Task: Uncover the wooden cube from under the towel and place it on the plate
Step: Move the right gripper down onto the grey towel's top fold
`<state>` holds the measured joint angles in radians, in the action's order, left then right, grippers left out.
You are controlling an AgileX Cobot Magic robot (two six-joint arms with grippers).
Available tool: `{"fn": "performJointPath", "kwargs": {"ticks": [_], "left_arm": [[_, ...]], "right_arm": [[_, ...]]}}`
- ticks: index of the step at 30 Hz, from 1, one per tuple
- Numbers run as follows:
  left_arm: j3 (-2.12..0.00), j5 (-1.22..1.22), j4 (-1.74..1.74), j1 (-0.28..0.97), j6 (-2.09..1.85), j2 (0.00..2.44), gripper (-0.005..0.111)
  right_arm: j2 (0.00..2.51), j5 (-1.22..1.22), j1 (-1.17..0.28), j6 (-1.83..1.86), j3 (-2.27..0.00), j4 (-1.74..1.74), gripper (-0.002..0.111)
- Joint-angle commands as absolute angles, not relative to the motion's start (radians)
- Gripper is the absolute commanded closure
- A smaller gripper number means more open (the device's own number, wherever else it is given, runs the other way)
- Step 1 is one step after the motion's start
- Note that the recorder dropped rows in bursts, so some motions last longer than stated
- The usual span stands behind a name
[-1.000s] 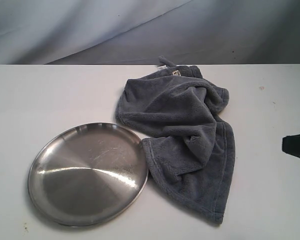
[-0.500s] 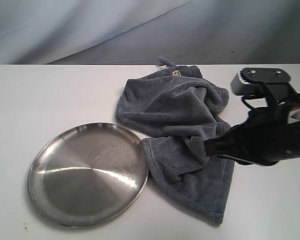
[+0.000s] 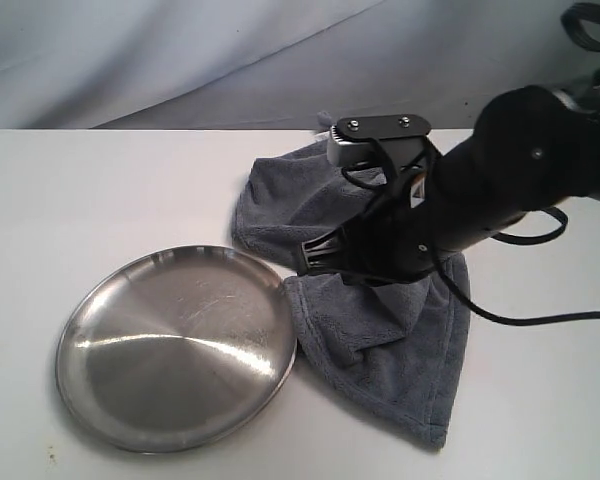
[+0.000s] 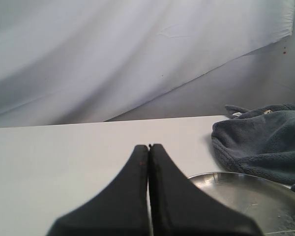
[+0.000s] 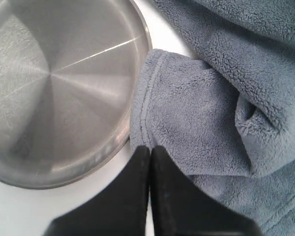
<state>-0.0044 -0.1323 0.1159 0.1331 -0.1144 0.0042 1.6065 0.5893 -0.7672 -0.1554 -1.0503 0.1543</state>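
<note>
The dark blue-grey towel [image 3: 400, 330] lies crumpled on the white table, right of the round steel plate [image 3: 175, 345]. No wooden cube shows; it is hidden. My right gripper [image 3: 305, 257] hangs over the towel's left edge near the plate rim, jaws pressed together on nothing. In the right wrist view that gripper [image 5: 150, 148] sits above the towel's hemmed corner [image 5: 187, 123], beside the plate [image 5: 59, 88]. The left gripper [image 4: 149, 146] is shut and empty, with the plate [image 4: 250, 196] and the towel [image 4: 265, 137] beyond it; it is outside the exterior view.
A wrinkled grey-white backdrop [image 3: 180, 60] rises behind the table's far edge. The right arm's black body and cable [image 3: 520, 190] stretch over the towel's right side. Bare white tabletop [image 3: 100, 190] lies left of the towel.
The right arm has swept in from the right edge, leftward across the towel, until its gripper is over the towel's left edge by the plate. Towel and plate have not moved.
</note>
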Motion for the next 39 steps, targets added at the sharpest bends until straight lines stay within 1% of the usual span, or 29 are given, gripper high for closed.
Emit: {"fn": "performJointPath", "kwargs": {"ticks": [1, 14, 22, 31, 39], "left_arm": [[0.000, -0.132, 0.118, 0.138, -0.112, 0.000, 0.107], [0.000, -0.132, 0.118, 0.138, -0.112, 0.000, 0.107], [0.000, -0.132, 0.118, 0.138, -0.112, 0.000, 0.107], [0.000, -0.132, 0.118, 0.138, -0.112, 0.000, 0.107], [0.000, -0.132, 0.118, 0.138, -0.112, 0.000, 0.107]], "right_arm": [[1.669, 0.625, -0.772, -0.166, -1.128, 0.135, 0.108], [1.791, 0.734, -0.772, -0.256, -1.306, 0.008, 0.108], [1.826, 0.759, -0.768, -0.278, -1.351, -0.016, 0.108], [1.842, 0.761, -0.768, -0.284, -1.351, -0.026, 0.108], [1.842, 0.824, -0.766, -0.514, -1.351, -0.329, 0.108]]}}
